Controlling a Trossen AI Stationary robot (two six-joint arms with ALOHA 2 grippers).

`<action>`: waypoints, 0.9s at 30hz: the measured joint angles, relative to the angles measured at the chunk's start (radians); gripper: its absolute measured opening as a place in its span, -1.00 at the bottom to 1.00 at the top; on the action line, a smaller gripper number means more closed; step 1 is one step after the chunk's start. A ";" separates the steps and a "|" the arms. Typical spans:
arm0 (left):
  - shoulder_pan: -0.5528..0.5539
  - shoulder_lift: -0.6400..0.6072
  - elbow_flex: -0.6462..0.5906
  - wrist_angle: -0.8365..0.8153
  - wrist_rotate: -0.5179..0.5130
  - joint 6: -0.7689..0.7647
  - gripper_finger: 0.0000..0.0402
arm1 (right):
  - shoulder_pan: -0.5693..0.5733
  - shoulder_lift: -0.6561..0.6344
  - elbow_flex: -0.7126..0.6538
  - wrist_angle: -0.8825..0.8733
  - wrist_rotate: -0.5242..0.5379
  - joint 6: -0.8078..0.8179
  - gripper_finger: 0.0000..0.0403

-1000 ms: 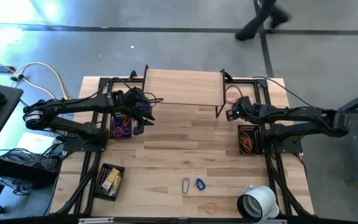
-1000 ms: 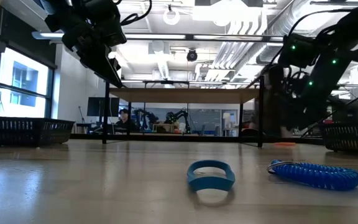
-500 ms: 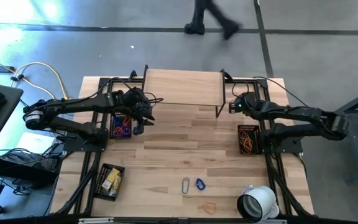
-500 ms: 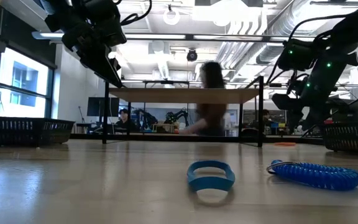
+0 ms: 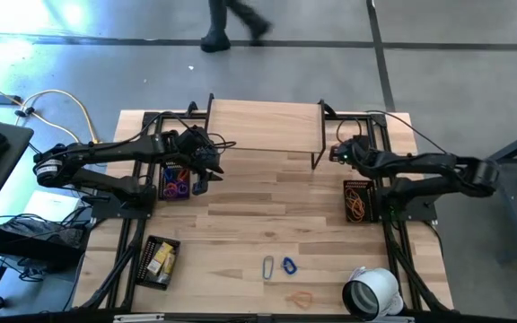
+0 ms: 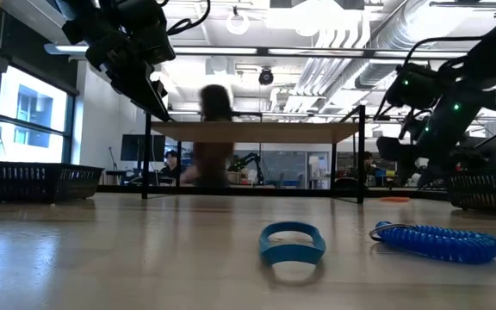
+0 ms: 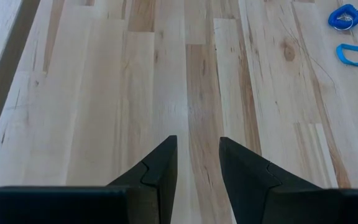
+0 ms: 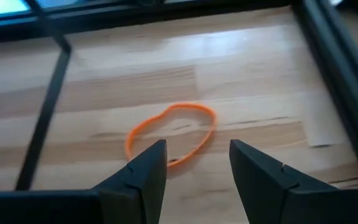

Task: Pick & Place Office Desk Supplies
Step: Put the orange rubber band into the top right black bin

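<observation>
A thin orange band [image 8: 171, 134] lies flat on the wood at the far right, beside a leg of the wooden shelf [image 5: 263, 126]. My right gripper [image 8: 196, 149] hovers over it, open, with a finger on either side of its near end. My left gripper [image 7: 197, 142] hangs open over bare wood, next to the basket of purple and blue loops [image 5: 173, 181]. Near the front edge lie a teal band [image 5: 268, 266], a blue loop [image 5: 288, 266] and another orange band [image 5: 301, 298]. The low view also shows a blue coil [image 6: 437, 241].
A basket of orange bands [image 5: 359, 199] stands at the right. A basket of yellow packets [image 5: 160, 260] stands at the front left. The large white tape roll [image 5: 371, 292] is at the front right. A person [image 5: 232, 22] walks past beyond the table.
My right gripper has moved toward the far edge and a little down, rolling at the wrist, and now stands over the orange band. The person beyond the table has walked from right to left.
</observation>
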 joint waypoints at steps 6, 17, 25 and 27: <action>0.000 0.000 0.000 0.000 0.000 0.000 -0.43 | -0.022 0.079 0.000 0.038 0.025 0.034 -0.19; 0.000 0.000 0.000 0.000 0.000 -0.001 -0.43 | -0.031 0.196 0.000 0.173 0.053 0.061 -0.19; 0.000 0.000 0.000 0.001 0.003 -0.001 -0.43 | -0.046 0.214 0.000 0.179 0.094 0.068 -0.19; 0.000 0.000 0.000 0.001 0.013 0.000 -0.43 | -0.059 0.231 0.000 0.179 0.078 0.085 -0.19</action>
